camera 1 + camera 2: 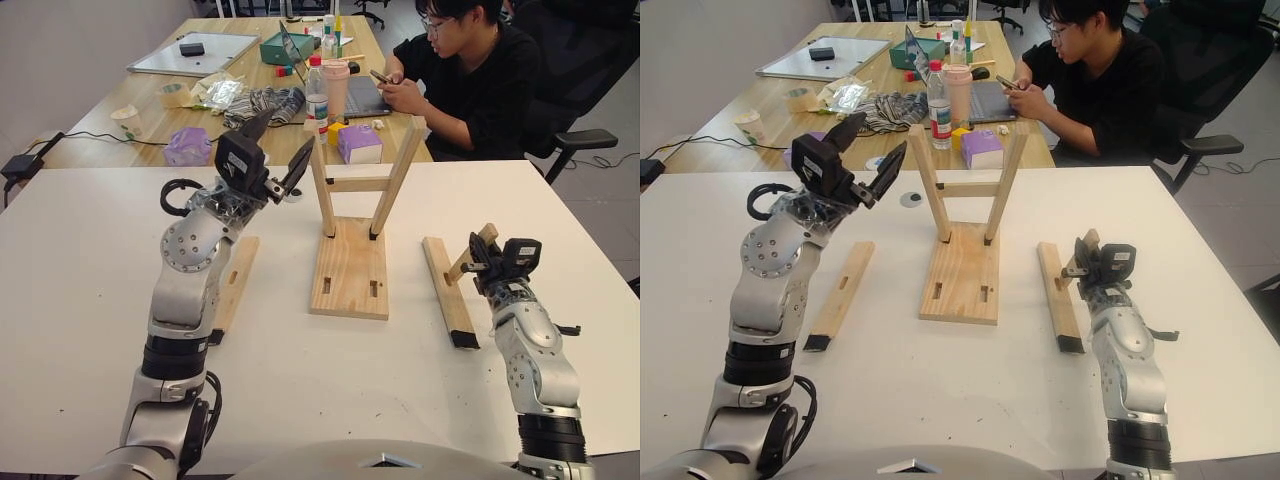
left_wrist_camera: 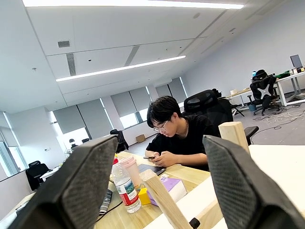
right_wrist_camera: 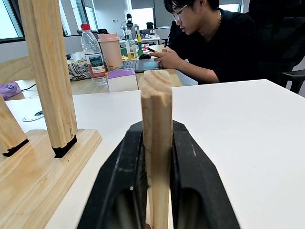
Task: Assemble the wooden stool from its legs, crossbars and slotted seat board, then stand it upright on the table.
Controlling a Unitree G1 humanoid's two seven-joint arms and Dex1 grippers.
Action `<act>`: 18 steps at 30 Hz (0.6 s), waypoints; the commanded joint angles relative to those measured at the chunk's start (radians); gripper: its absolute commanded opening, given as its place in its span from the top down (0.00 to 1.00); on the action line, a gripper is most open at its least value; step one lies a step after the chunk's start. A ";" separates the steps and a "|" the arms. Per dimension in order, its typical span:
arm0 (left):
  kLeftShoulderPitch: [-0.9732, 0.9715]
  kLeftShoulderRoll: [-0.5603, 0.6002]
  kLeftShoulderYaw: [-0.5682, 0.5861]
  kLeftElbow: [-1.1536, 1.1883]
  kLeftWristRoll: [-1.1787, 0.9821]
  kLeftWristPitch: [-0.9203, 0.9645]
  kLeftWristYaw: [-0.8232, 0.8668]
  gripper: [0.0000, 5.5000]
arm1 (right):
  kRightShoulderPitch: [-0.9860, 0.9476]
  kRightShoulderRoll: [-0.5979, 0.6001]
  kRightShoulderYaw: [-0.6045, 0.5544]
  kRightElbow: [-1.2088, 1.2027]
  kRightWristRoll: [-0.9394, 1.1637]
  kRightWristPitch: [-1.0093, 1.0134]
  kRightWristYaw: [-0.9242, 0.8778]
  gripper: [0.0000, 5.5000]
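Note:
The slotted seat board (image 1: 348,270) lies flat mid-table, and two legs joined by a crossbar (image 1: 360,184) stand upright in its far slots. A loose slotted leg (image 1: 236,280) lies left of the board, partly under my left arm. My left gripper (image 1: 280,145) hovers open in the air just left of the upright frame, whose leg tops (image 2: 234,134) show between its fingers (image 2: 86,186). Another leg (image 1: 447,292) lies right of the board with a short crossbar (image 3: 156,124) rising from it. My right gripper (image 1: 480,264) is shut on that crossbar.
Behind the white table stands a wooden table (image 1: 120,95) with a water bottle (image 1: 316,88), a pink cup (image 1: 337,85), purple boxes (image 1: 358,145) and a laptop. A seated person holds a phone there. Bare white tabletop (image 1: 330,380) lies near me.

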 commanded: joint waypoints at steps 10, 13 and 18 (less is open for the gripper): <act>0.042 -0.017 -0.004 -0.037 0.029 -0.006 0.043 0.41 | 0.046 -0.001 0.049 -0.015 -0.021 0.154 0.039 0.93; 0.042 -0.020 -0.003 -0.039 0.033 -0.006 0.049 0.41 | 0.034 -0.005 0.039 -0.031 -0.023 0.156 0.038 0.93; 0.051 -0.020 0.001 -0.041 0.035 -0.013 0.055 0.41 | 0.017 -0.045 0.028 -0.092 -0.065 0.122 0.058 0.93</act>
